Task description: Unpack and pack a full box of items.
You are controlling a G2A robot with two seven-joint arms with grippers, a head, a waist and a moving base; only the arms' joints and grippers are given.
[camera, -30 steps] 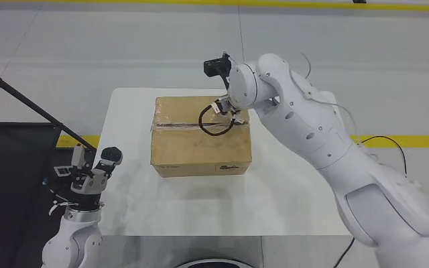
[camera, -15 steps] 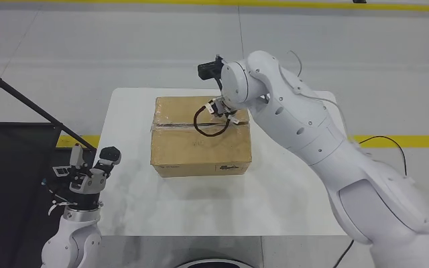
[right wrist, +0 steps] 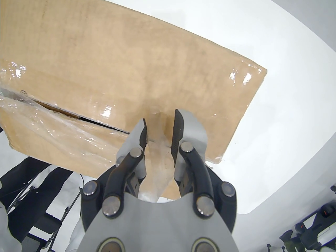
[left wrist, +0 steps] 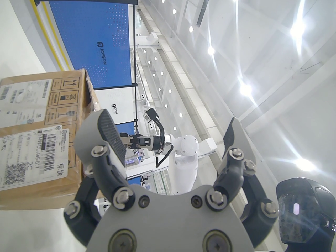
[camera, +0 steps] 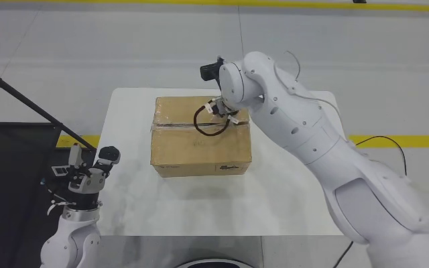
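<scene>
Looks like a big industrial hall or robotics test floor, not a home. Grey painted floor (camera: 100, 47) with yellow lane lines (camera: 422, 141), super high ceiling (left wrist: 273, 9) with rows of spotlights (left wrist: 245, 89), blue perforated wall panels (left wrist: 86, 40), one plain white desk (camera: 201, 201).

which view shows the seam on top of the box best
Right wrist view: the seam runs close up, its slit gaping under clear tape. Top view shows it as a dark line; left wrist view shows the box's labelled side.
</scene>
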